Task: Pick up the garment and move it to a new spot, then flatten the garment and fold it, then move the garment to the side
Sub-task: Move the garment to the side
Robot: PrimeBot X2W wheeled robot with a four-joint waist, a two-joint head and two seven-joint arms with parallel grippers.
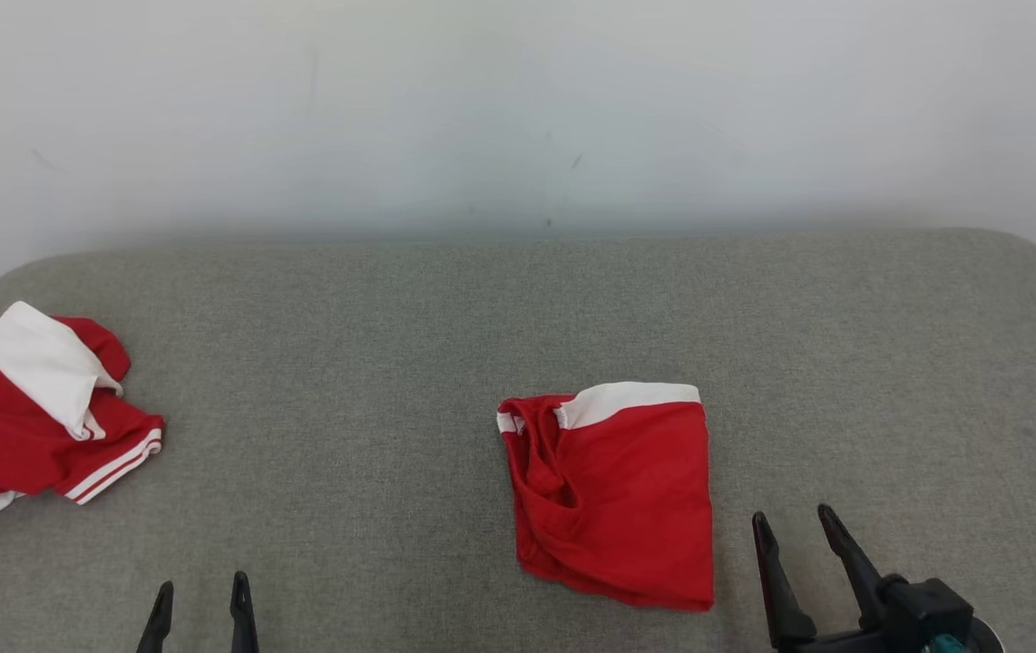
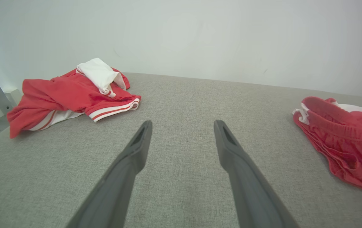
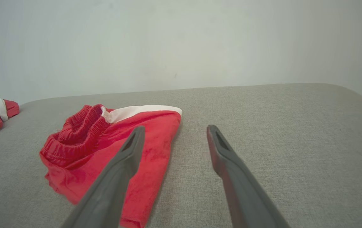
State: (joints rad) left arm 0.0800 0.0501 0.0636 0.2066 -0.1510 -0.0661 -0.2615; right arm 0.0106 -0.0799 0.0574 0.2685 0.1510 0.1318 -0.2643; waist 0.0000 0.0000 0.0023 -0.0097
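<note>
Left gripper [image 1: 201, 580], right gripper [image 1: 792, 514]: fingers spread, holding nothing. Folded red shorts [image 1: 613, 499] just left of right fingertips, well right of left ones. Risk: pinch catches top layer only, so fold opens during move aside. Crumpled red jersey [image 1: 28, 426] lies beyond left fingers.

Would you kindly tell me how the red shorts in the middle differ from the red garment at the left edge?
The red shorts lie folded in a compact rectangular block; the left garment lies crumpled in a loose heap. The red shorts show one plain white band along the far edge; the left garment shows a striped hem and a white panel. Both are red and white.
</note>
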